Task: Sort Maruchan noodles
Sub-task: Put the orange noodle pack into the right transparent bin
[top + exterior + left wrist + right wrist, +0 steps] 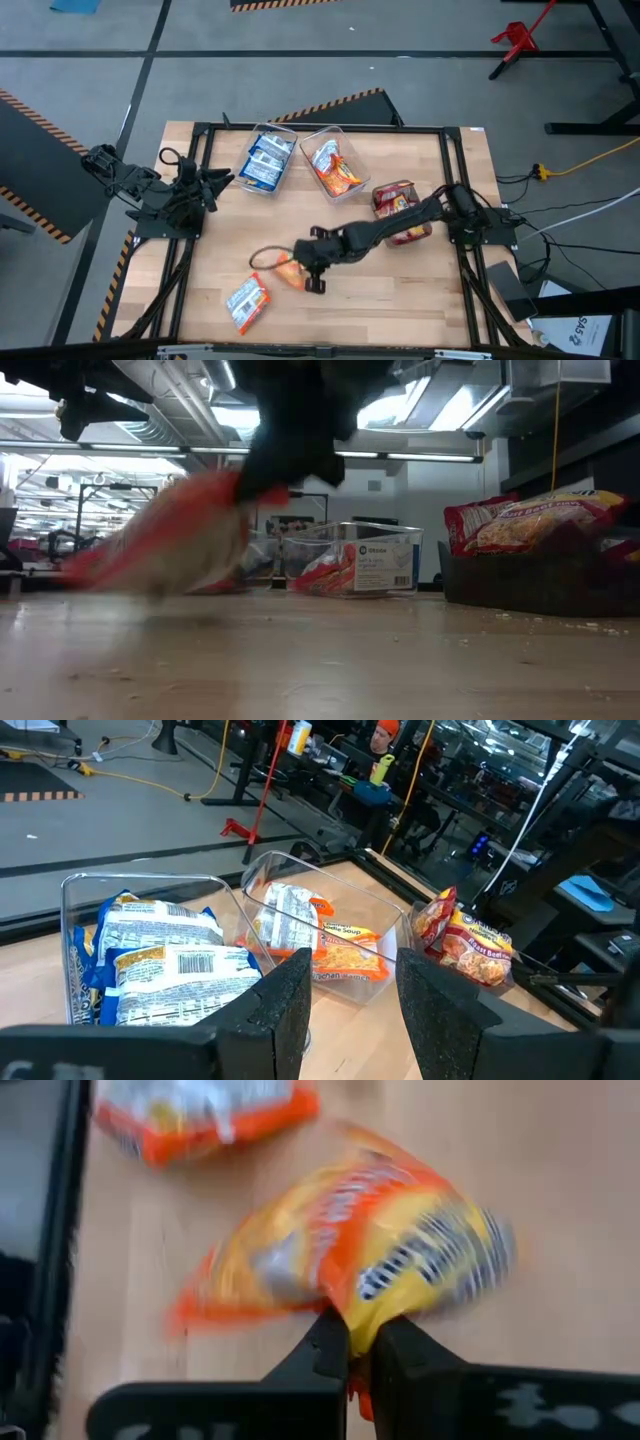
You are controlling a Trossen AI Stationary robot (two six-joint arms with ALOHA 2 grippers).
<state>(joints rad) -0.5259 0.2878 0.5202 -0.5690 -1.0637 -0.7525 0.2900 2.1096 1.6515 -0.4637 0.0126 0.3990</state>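
My right gripper (303, 272) is shut on an orange-yellow Maruchan noodle packet (360, 1250) over the table's near middle; the low view shows this packet (170, 540) blurred under the dark gripper. A second orange packet (248, 301) lies flat on the table nearer the front left, also seen in the right wrist view (200, 1110). My left gripper (350, 1010) waits open at the table's left side (215, 185), holding nothing. My right gripper pinches the packet's crinkled edge (355, 1325) between its two fingers, coming slanting down from the table's right. The packet slopes down away from the fingers (290, 460), tilted. Whether its low end (140, 585) touches the table, I cannot tell.
At the far middle stand a clear bin of blue-and-white packets (268, 160) and a clear bin of orange packets (335, 165). A dark bin of red-brown packets (400, 205) stands at the right, close under the right arm. A black frame rims the wooden table (400, 300).
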